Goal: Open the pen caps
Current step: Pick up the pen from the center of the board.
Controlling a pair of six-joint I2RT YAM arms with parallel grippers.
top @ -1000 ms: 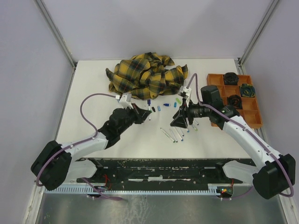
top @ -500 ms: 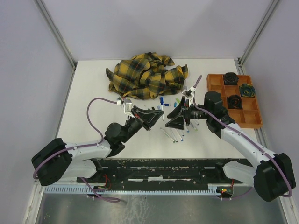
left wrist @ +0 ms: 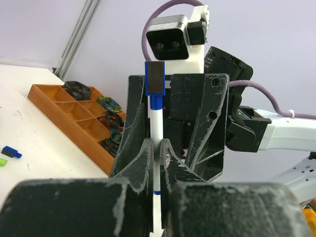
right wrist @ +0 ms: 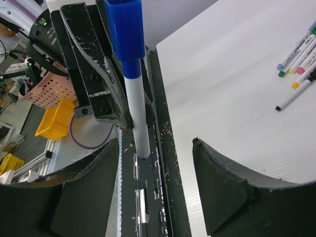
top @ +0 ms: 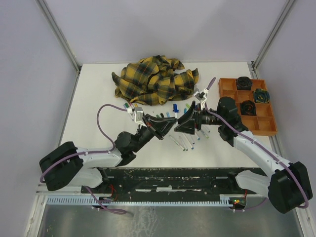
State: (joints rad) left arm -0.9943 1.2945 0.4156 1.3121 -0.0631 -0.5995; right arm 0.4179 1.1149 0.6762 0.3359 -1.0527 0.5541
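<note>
My left gripper (top: 169, 126) (left wrist: 157, 148) is shut on a white pen (left wrist: 156, 123) and holds it upright above the table. The pen's blue cap (top: 175, 107) (left wrist: 154, 81) sits on its top end. My right gripper (top: 184, 123) (right wrist: 155, 143) is open and faces the left one, close to it. In the right wrist view the pen (right wrist: 137, 118) and its blue cap (right wrist: 125, 29) stand just in front of the open fingers (right wrist: 224, 192), untouched. Several more pens (top: 186, 141) (right wrist: 297, 54) lie on the table. Loose caps (top: 188, 105) (left wrist: 10, 152) lie nearby.
A yellow-and-black plaid cloth (top: 154, 81) lies bunched at the back. An orange compartment tray (top: 228, 85) (left wrist: 54, 101) with dark rolled items stands at the right. The black base strip (top: 173, 177) runs along the near edge.
My left arm has swung right and lifted the pen upright toward the right gripper. The right gripper has shifted slightly left, so the two now face each other closely.
</note>
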